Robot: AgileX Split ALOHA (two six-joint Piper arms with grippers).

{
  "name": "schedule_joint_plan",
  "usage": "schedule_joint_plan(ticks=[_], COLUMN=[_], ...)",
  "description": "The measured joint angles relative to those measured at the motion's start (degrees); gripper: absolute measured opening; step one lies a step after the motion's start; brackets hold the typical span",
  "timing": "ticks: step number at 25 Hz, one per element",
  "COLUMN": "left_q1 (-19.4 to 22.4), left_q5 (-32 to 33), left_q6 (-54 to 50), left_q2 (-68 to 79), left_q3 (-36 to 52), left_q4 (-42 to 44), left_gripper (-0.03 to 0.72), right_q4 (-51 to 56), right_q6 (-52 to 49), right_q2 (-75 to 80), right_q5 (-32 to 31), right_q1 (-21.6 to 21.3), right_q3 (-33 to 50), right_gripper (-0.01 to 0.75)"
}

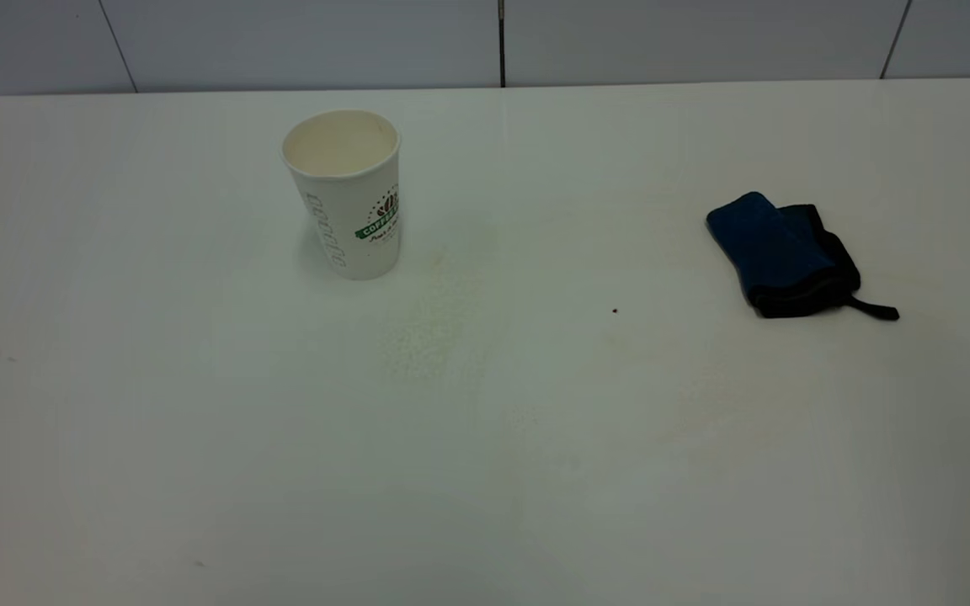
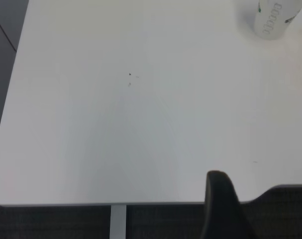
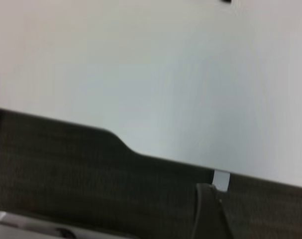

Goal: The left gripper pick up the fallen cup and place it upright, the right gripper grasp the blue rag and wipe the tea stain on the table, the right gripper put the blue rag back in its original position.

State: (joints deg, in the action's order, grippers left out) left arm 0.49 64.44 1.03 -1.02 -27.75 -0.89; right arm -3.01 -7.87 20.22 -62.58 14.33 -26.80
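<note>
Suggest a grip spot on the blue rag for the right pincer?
Judgement only: take the blue rag across its thick folded body, coming straight down from above. It lies flat on the table, so a side approach has nothing to bite. Its thin black strap tail looks too slim to hold.

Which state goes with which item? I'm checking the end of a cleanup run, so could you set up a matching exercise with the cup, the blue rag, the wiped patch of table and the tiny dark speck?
Items:
1. cup
2. blue rag
3. wiped patch of table
4. tiny dark speck

States:
A. lies folded at the exterior view's right, black strap tail trailing
B. faint pale smear, no amber puddle visible
C. stands upright, mouth up, nothing gripping it
D. sits alone on bare tabletop between the cup and the rag

Pairs: 1-C, 2-A, 3-B, 4-D
</note>
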Motion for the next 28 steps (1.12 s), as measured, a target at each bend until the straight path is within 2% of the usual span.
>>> schedule_joint_plan(ticks=[4, 9, 12, 20, 28], left_q1=[0.0, 0.0, 0.0, 0.0, 0.0], left_q5=[0.0, 0.0, 0.0, 0.0, 0.0], left_q6=[0.0, 0.0, 0.0, 0.0, 0.0], left_q2=[0.0, 0.0, 0.0, 0.0, 0.0], left_q3=[0.0, 0.0, 0.0, 0.0, 0.0], left_q4=[0.0, 0.0, 0.0, 0.0, 0.0], left_gripper=[0.44, 0.44, 0.44, 0.44, 0.44], right_q4=[0.0, 0.0, 0.0, 0.0, 0.0], right_q6=[-0.05, -0.05, -0.05, -0.05, -0.05], right_q2=[-5.07, -9.73, -11.78, -20.8, -21.16], right_q5=[-0.19, -0.56, -0.68, -1.14, -1.28], right_q1=[-1.0, -6.76, -8.73, -9.15, -9.19], right_q3=[0.0, 0.0, 0.0, 0.0, 0.0], right_gripper=[0.522, 0.522, 0.522, 0.522, 0.522])
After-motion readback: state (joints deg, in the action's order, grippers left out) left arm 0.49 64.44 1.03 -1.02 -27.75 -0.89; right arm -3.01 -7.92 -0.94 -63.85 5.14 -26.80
